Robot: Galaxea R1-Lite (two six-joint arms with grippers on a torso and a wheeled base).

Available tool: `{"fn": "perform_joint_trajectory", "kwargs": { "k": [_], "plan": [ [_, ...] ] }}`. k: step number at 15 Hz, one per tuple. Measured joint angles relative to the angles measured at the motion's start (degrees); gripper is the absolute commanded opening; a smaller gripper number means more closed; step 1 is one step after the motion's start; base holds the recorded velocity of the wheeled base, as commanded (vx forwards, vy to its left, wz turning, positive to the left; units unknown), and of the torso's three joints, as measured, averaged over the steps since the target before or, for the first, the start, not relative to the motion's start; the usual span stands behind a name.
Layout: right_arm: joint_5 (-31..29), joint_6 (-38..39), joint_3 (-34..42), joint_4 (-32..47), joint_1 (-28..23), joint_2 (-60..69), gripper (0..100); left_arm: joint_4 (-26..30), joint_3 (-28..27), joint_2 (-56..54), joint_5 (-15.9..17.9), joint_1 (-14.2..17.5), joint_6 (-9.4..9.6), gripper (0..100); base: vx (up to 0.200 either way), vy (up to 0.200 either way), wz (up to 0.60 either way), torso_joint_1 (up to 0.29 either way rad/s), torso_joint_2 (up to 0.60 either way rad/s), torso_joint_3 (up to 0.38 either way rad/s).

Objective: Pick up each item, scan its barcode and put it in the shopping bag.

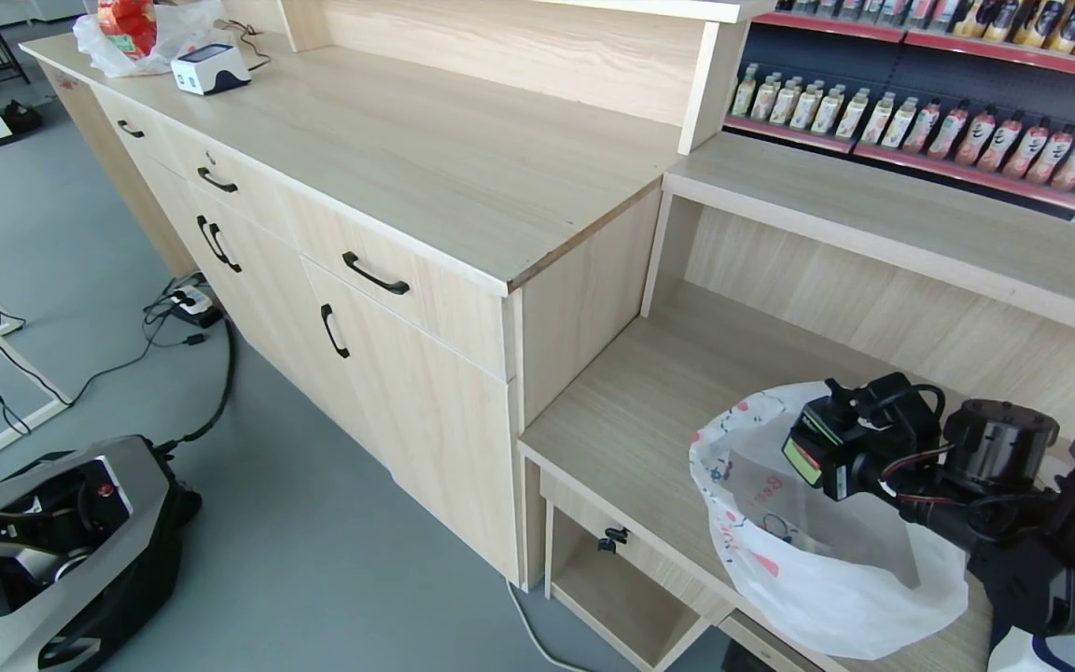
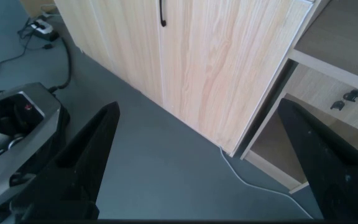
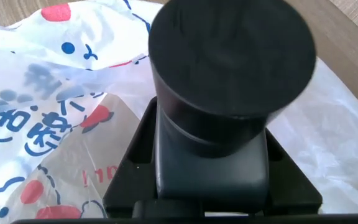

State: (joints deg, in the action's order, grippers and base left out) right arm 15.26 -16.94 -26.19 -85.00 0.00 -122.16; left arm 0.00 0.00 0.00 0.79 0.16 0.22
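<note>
Looking down in the head view, a scanner [image 1: 209, 67] is seen far off on the long counter [image 1: 425, 140]. The white, cartoon-printed shopping bag [image 1: 817, 551] lies on the lower desk [image 1: 621, 411], partly covered by the right gripper [image 1: 836, 448]. In the left wrist view, the left gripper [image 2: 197, 165] is held wide open over grey floor. In the right wrist view, a black cylinder [image 3: 229, 68] is held in the right gripper.
</note>
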Motion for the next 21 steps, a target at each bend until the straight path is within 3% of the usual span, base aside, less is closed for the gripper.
{"fn": "perform_joint_trajectory", "kwargs": {
  "k": [9,10,15,21],
  "plan": [
    [2.68,-0.05,-2.12,-2.69,-2.65,-5.95,0,0.0,0.0,0.0,0.0,0.0,0.0,100,0.0,0.0,0.0,0.0,0.0,0.0],
    [3.16,-0.07,-2.21,-2.5,-2.86,-6.12,100,0.0,0.0,0.0,-0.01,0.0,0.0,100,0.0,0.0,0.0,0.0,0.0,0.0],
    [5.92,-0.49,-2.41,-0.11,-3.0,-4.57,100,0.0,0.0,0.0,-0.01,0.0,-0.01,100,0.0,0.0,0.0,0.0,0.0,0.0],
    [9.18,-2.51,-3.3,15.85,-2.89,10.4,100,0.0,0.0,0.0,-0.01,0.0,-0.01,100,0.0,0.0,0.0,0.0,0.0,0.0]
  ]
}}
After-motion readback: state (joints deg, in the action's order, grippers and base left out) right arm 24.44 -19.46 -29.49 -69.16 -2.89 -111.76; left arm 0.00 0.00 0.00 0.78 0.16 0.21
